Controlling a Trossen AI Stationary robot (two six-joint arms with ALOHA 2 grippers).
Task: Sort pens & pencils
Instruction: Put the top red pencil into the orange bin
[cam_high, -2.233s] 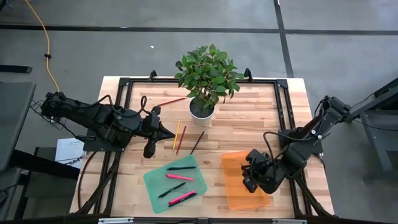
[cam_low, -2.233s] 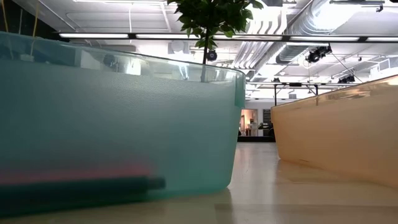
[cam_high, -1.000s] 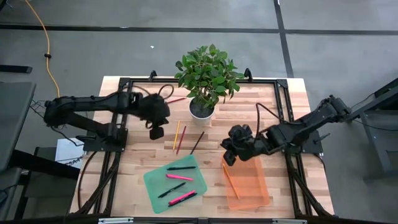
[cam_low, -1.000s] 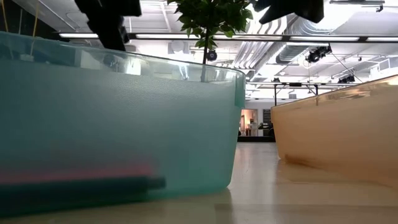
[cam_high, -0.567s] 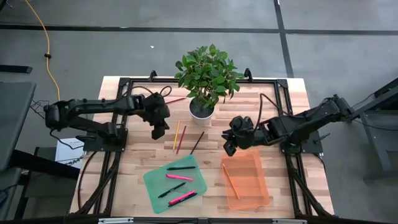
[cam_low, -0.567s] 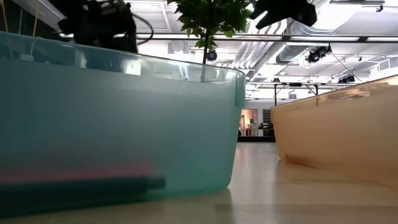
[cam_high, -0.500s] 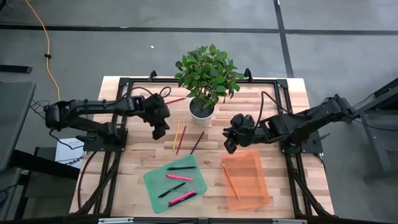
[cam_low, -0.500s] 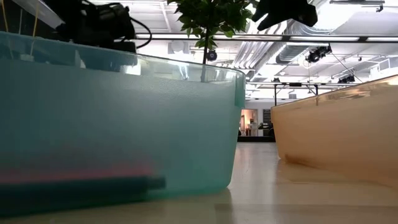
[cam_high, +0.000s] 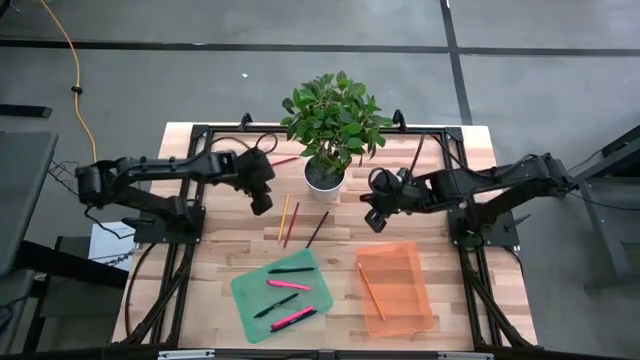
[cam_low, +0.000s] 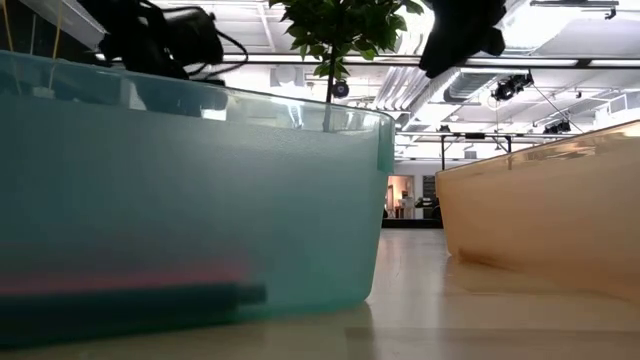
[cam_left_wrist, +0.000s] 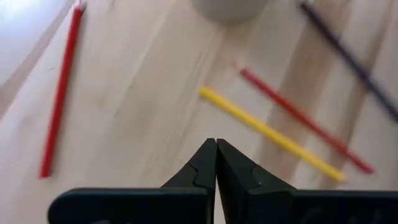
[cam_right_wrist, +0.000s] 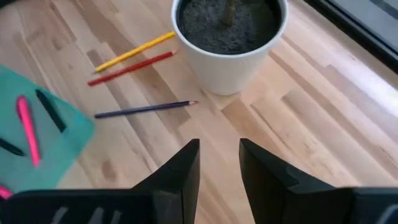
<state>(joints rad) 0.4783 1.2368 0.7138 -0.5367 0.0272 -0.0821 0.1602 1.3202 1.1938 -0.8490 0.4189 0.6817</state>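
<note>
Three pencils lie flat on the wooden table near the plant pot: yellow (cam_high: 284, 215), red (cam_high: 291, 224) and dark (cam_high: 317, 229). Another red pencil (cam_high: 277, 161) lies farther back, and an orange pencil (cam_high: 370, 290) lies in the orange tray (cam_high: 420, 300). Several pink and black pens (cam_high: 288, 285) lie in the green tray (cam_high: 250, 300). My left gripper (cam_high: 263, 206) is shut with nothing in it, just left of the yellow pencil (cam_left_wrist: 270, 134). My right gripper (cam_high: 371, 221) stands open and empty right of the pot, above bare wood (cam_right_wrist: 219, 155).
A leafy plant in a white pot (cam_high: 325, 175) stands at the table's far middle, between the two grippers. A black frame (cam_high: 200, 135) runs along the table's edges. The two trays sit side by side near the front edge, with bare wood between them.
My left gripper has sunk toward the table and moved toward the table's far edge, staying shut. My right gripper has gone from over the orange tray's far end toward the table's far edge, beside the pot, staying open. The pencils and pens have kept still.
</note>
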